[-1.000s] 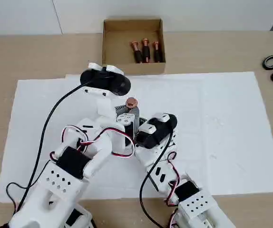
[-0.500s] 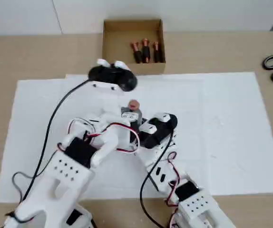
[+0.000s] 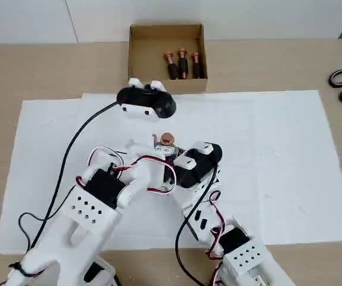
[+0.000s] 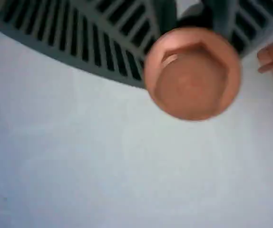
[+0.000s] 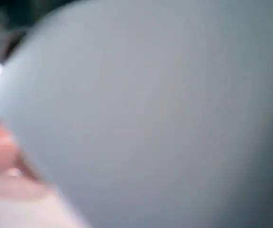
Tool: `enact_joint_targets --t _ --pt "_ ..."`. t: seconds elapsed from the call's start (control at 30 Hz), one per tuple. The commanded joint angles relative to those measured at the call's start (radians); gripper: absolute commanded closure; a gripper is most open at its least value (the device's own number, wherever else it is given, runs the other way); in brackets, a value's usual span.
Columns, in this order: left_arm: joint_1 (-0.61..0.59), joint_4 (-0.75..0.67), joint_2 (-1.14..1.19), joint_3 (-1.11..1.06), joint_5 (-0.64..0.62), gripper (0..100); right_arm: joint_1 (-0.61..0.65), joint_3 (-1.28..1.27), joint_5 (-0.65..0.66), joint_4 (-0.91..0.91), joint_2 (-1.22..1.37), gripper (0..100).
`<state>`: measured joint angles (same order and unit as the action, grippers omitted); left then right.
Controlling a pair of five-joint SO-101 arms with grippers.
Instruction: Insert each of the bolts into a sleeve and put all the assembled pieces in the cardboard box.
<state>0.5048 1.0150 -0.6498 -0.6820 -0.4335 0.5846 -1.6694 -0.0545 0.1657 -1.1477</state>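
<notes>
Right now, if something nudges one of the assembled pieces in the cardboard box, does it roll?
Likely rolls: the assembled pieces are round and lie on their sides. Probably not far, as the three lie close together near the wall of the cardboard box.

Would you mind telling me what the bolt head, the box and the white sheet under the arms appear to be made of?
Bolt head: metal, probably copper-plated, judging by its smooth reddish sheen.
Cardboard box: plain brown cardboard, matt, with thin folded walls.
White sheet: likely paper or thin foam, matt and faintly creased; I can't tell which.
</notes>
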Motion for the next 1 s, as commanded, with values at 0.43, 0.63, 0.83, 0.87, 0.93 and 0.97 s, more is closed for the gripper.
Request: enact_joint_targets --t 0.43,0.63,0.83,0.87,0.93,0.97 --pt "0.006 0.034 -0.009 0.054 -0.009 90 0.004 -0.005 0.011 0.033 -0.022 99.5" --pt "0.008 0.035 -0.009 0.053 -0.011 78 0.004 -0.005 0.011 0.033 -0.022 99.5" --pt "0.003 0.034 -0.011 0.058 -0.008 78 0.001 -0.005 0.011 0.033 -0.022 99.5" --pt "0.0 0.035 -0.011 0.065 -0.008 78 -0.001 -0.005 0.011 0.033 -0.022 99.5" --pt "-0.029 0.035 -0.011 0.085 -0.008 78 -0.001 -0.005 0.011 0.033 -0.022 99.5" --pt "-0.046 0.035 -0.011 0.097 -0.008 78 -0.001 -0.005 0.011 0.033 -0.022 99.5"
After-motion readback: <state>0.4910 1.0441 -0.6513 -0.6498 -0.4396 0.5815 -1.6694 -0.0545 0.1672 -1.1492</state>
